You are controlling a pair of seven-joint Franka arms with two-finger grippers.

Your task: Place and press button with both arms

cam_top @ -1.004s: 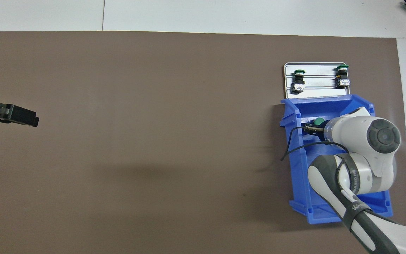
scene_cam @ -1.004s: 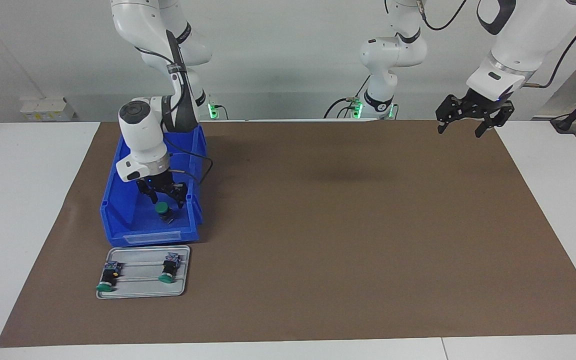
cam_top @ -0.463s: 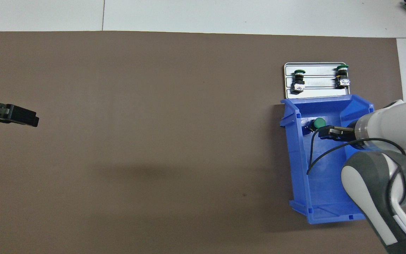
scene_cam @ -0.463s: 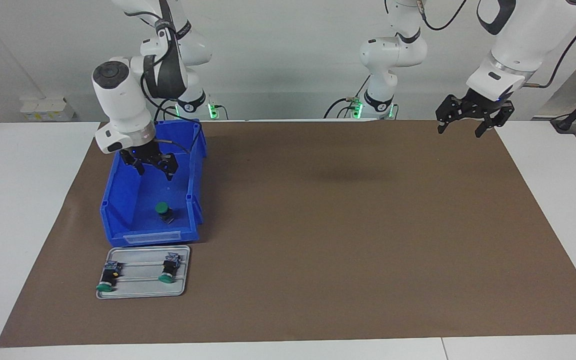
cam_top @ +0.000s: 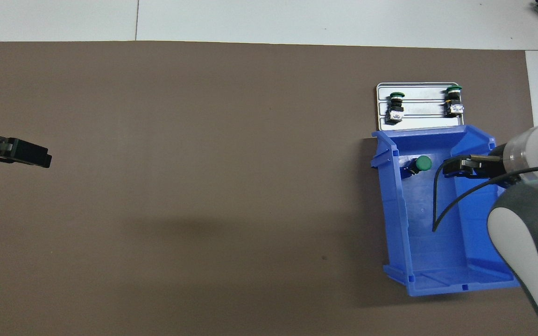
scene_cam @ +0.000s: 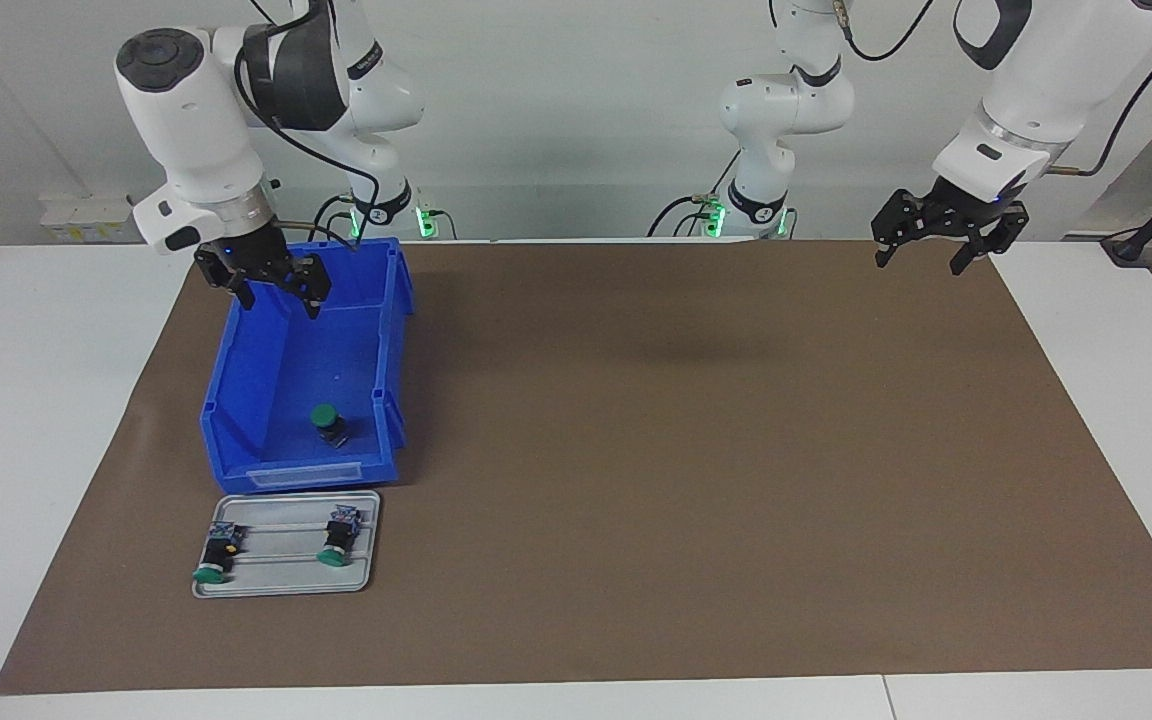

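While the button (scene_cam: pixel 327 420) stands green cap up on the floor of the blue bin (scene_cam: pixel 386 300), at the end of the bin farther from the robots, your right gripper (scene_cam: pixel 266 285) hangs empty above that same end with its fingers spread. Nothing is held now, and the step in hand looks like drawing away after leaving that button in the bin. Bring the right gripper over the cap first, then drop straight down between the bin walls; the button sits close to one side wall, so turn the jaws so that neither finger snags the plastic. Close on the black body below the cap, not on the cap itself, which would likely slip or get pressed early. Lift clear of the rim before you travel. The metal tray (scene_cam: pixel 366 580) just beside the bin already carries two like buttons (scene_cam: pixel 339 540), so leave those alone. Your left gripper (scene_cam: pixel 941 235) waits, open and empty, over the mat's (scene_cam: pixel 696 450) side edge at its own end of the table.
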